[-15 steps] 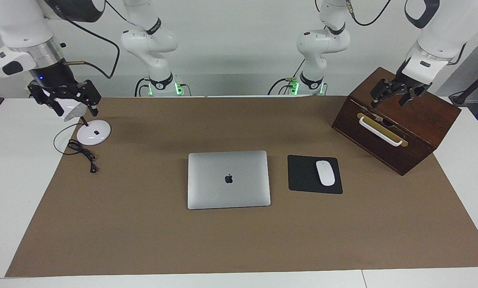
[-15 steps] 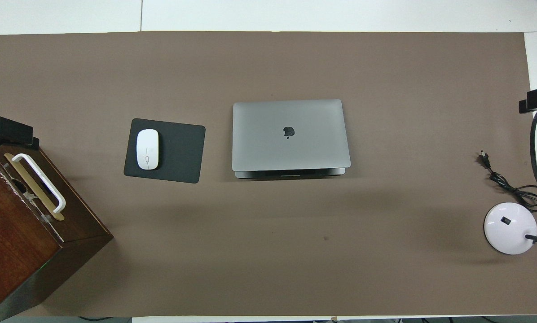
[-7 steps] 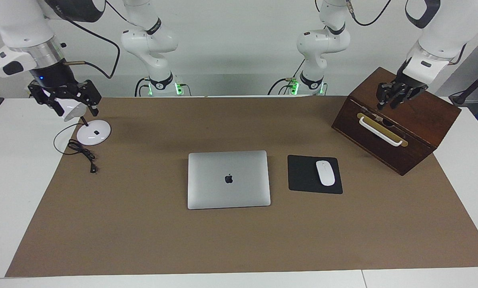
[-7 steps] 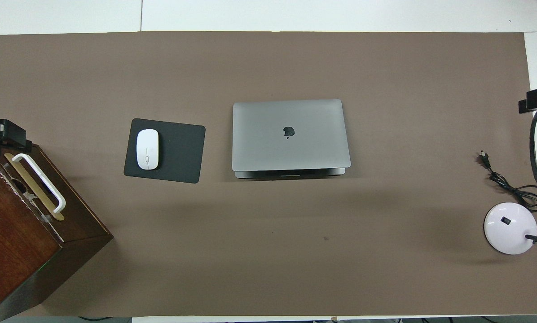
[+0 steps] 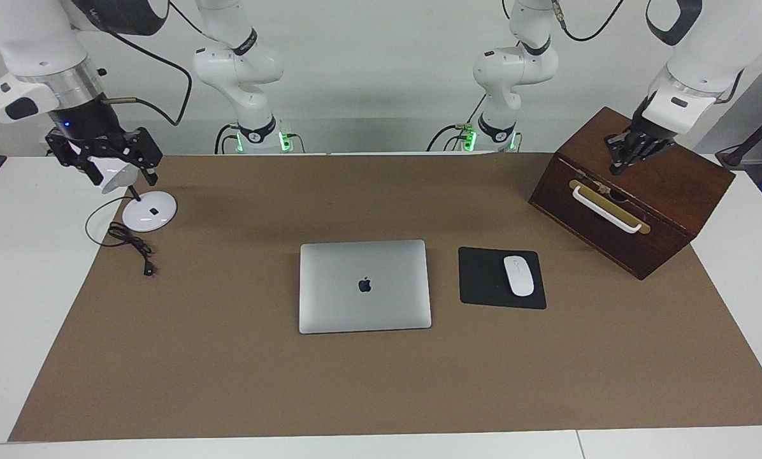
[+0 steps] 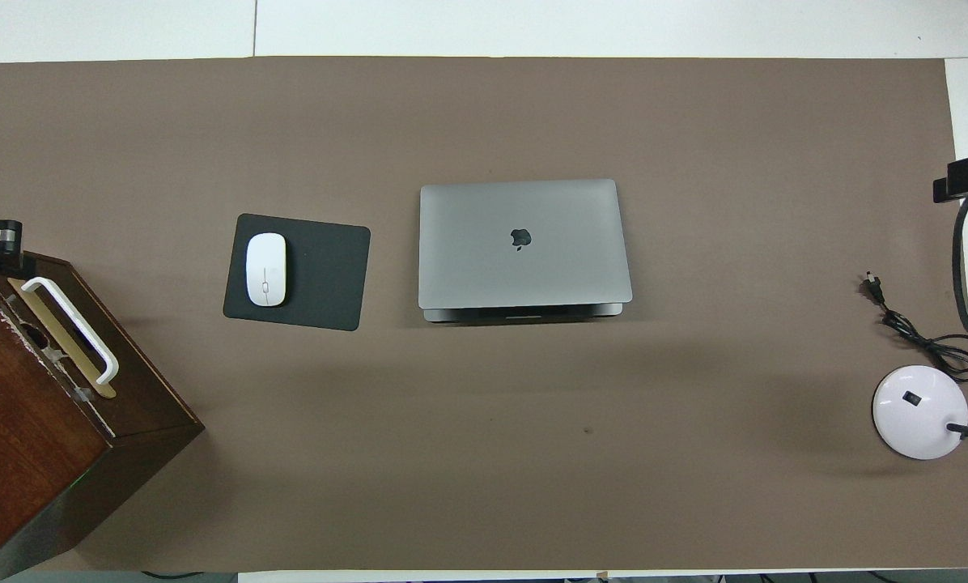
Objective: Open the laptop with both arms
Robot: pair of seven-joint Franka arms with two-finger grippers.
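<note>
Left fingers (image 5: 618,167) newly pinched together over the wooden box (image 5: 674,185); right fingers (image 5: 104,167) wide above the lamp base (image 5: 150,211).

A closed laptop (image 5: 364,286) with a smooth, matt silver-grey metal lid lies on a matt brown paper-like sheet (image 5: 228,382) covering the smooth white worktop (image 5: 11,287). Beside it, a glossy white plastic mouse (image 5: 518,275) sits on a matt black mouse pad (image 5: 483,280). A dark, polished wooden box (image 5: 668,191) carries a glossy white handle (image 5: 607,209). A lamp base (image 5: 150,211) is shiny white plastic.
</note>
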